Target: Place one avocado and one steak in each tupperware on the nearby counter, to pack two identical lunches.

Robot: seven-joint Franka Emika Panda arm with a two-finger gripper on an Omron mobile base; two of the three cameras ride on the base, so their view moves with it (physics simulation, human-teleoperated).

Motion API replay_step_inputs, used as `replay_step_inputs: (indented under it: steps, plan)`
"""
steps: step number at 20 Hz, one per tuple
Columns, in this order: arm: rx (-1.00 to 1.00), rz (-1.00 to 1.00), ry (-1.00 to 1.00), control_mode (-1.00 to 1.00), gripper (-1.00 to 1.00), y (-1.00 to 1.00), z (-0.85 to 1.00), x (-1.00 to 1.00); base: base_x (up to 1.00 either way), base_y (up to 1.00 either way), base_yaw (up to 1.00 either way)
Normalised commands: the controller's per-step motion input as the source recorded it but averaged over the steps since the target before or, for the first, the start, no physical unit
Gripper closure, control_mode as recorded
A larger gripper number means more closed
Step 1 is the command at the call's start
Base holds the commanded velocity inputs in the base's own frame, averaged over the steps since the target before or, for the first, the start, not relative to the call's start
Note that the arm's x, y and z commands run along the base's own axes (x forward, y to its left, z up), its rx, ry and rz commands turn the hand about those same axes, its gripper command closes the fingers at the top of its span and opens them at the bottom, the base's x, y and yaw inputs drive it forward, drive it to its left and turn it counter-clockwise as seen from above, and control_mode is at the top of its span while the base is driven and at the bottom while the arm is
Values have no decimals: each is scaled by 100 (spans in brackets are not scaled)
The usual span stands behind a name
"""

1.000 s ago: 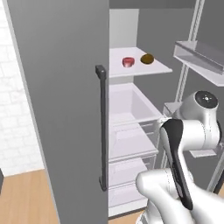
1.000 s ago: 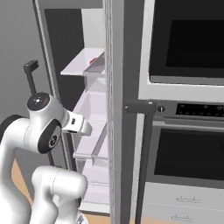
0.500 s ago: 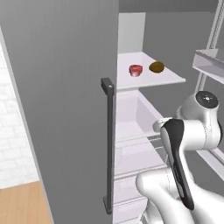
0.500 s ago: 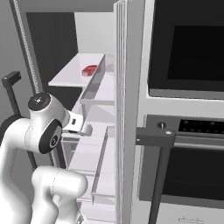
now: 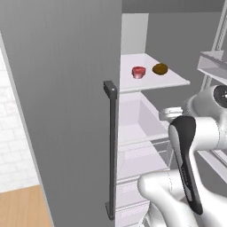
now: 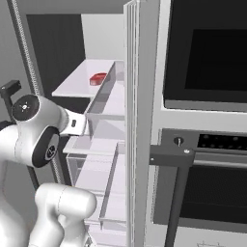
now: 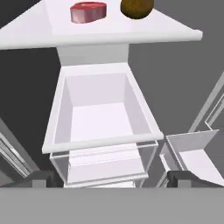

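Your tool [image 7: 112, 179] stood wide and empty before the open fridge drawer [image 7: 103, 116]. The steak [image 7: 89, 11] and avocado [image 7: 137, 7] sat side by side on the shelf [image 7: 131, 31] above it.

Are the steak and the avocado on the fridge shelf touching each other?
Apart. The left base view shows bare white shelf between the steak and the avocado; the hand view shows that gap too.
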Motion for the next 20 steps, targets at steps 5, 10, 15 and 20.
replay_step_inputs:
  steps: [5,10,15,20]
  plan:
    - [0,0,-22,-100,-100,2,100,-14,0,0,0]
    - [-3,0,-6,-100,-100,32,100,0,0,0,0]
    - [3,-1,5,-100,-100,13,60,22,0,0,0]
    - [5,0,5,-100,-100,0,-16,23,0,0,0]
